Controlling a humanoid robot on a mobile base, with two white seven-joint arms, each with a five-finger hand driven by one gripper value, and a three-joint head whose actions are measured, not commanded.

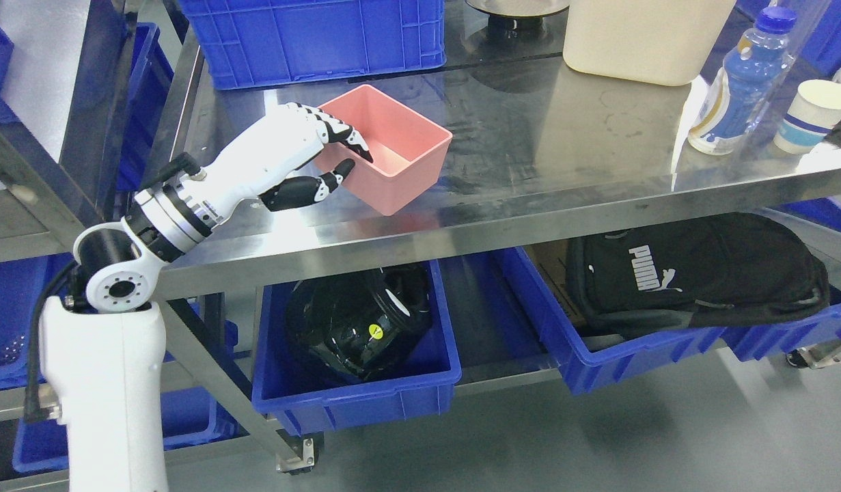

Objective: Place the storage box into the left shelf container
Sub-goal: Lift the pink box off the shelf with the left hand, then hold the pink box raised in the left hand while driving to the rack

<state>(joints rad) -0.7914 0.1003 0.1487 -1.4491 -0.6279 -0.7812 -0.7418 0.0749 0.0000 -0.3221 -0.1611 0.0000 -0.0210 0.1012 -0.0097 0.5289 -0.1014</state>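
Pink storage box (pixel 391 152) sits open-side up on the steel table (pixel 543 171), and we have our left hand (pixel 290 154) at its near-left corner: fingers (pixel 341 131) draped over the rim, thumb (pixel 304 189) against the outer wall, so a loose pinch on the box wall. Behind the hand, a blue crate (pixel 311 41) on the same table. Below and right of the hand, a blue bin (pixel 355 383) holding a black helmet (pixel 359 318); further right, a black bag (pixel 700 273).
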